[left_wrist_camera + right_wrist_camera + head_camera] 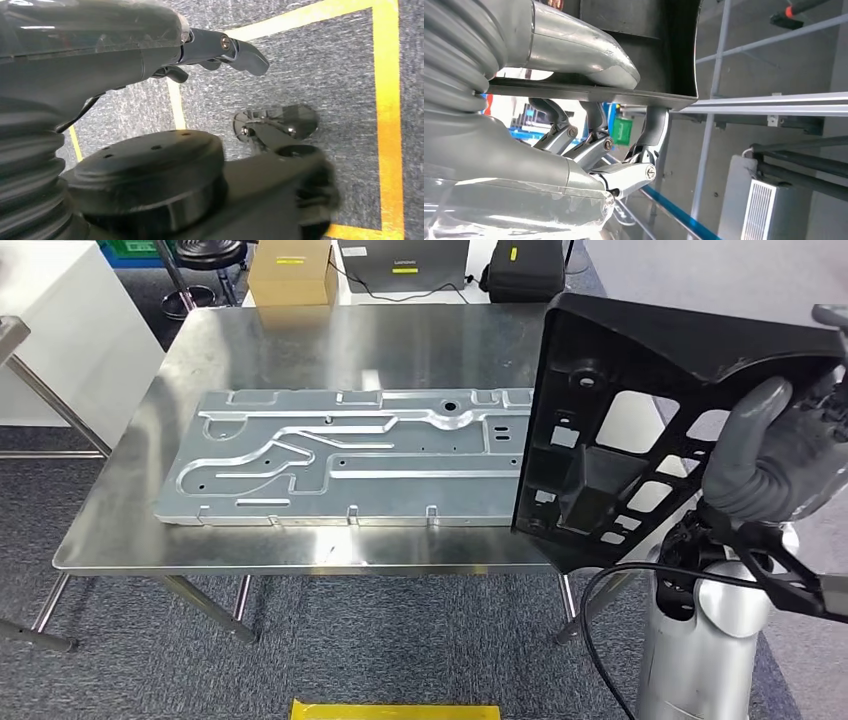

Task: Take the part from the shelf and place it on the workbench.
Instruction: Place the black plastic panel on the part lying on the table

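At the right of the frame the right hand [775, 455] grips the black part [640, 420] by its upper edge, thumb on one face and fingers [651, 135] on the other, holding it upright over the right end of the steel worktop [300, 340]. A stamped metal panel [350, 455] lies flat on the worktop. The left hand [200, 50] hangs over the carpet, holding nothing, fingers apart.

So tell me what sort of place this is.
Likely a factory or workshop test area. A steel workbench bears a stamped metal panel, the right hand holds a black moulded part, and yellow floor tape marks out the carpet.
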Robot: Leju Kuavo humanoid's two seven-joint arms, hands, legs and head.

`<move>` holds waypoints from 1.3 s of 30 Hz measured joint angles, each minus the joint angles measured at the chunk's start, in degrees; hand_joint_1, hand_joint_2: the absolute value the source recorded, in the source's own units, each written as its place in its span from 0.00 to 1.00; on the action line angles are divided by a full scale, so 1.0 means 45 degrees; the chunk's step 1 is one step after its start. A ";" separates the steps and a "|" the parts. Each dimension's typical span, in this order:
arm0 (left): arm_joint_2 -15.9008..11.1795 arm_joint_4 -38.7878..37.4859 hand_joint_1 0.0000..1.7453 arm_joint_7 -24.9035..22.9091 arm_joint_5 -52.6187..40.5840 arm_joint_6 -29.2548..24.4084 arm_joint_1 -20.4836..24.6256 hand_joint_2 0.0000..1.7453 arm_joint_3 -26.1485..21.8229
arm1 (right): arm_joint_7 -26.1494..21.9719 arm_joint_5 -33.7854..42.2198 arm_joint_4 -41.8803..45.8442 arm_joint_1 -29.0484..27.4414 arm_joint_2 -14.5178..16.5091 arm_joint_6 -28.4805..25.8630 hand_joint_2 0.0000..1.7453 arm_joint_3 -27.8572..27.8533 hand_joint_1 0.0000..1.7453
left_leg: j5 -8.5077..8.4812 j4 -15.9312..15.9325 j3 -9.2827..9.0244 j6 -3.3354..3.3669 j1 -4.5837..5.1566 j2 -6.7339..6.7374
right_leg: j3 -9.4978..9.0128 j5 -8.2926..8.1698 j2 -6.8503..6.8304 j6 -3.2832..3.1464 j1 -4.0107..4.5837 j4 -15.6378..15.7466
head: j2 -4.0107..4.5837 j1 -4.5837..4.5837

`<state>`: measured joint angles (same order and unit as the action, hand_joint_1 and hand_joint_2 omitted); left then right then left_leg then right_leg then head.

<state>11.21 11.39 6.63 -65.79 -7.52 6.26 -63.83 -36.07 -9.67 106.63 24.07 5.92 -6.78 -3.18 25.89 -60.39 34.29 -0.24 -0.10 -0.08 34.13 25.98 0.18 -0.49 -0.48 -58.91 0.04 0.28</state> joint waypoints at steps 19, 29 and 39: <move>0.0164 0.0000 0.00 0.0187 0.0076 0.0134 0.0031 1.00 -0.0079 | 0.0201 -0.0231 -0.0326 0.0441 0.0007 -0.0087 1.00 -0.0295 1.00 | 0.0016 0.0362 -0.0142 0.0010 0.0003 -0.0044 | 0.0215 -0.0110 -0.0006 0.0201 -0.0085 -0.0065 | 0.0000 0.0001; 0.0181 0.0000 0.00 0.0204 0.0202 0.0185 0.0055 1.00 -0.0093 | 0.0214 -0.0500 -0.0317 0.0698 0.0039 0.0018 1.00 -0.0304 1.00 | 0.0341 -0.0974 0.0397 -0.0099 -0.0039 -0.0037 | 0.0155 -0.0109 -0.0005 -0.0079 -0.0042 -0.0034 | 0.0000 0.0024; 0.0212 -0.0001 0.00 0.0210 0.0297 0.0335 0.0136 1.00 -0.0189 | 0.1325 -0.1410 -0.0575 0.2996 -0.0322 0.0404 1.00 -0.0255 1.00 | -0.0147 0.0595 -0.0239 0.0458 -0.0015 -0.0025 | 0.1446 0.1263 -0.0006 0.0493 -0.0095 -0.2689 | 0.0000 0.0002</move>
<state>12.16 11.38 7.57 -64.46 -6.01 6.87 -64.69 -30.11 -16.01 104.04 37.55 4.48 -4.96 -4.33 25.23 -57.72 33.21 1.82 -0.16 -0.19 40.63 31.67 0.16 1.73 -0.90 -71.02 0.04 0.29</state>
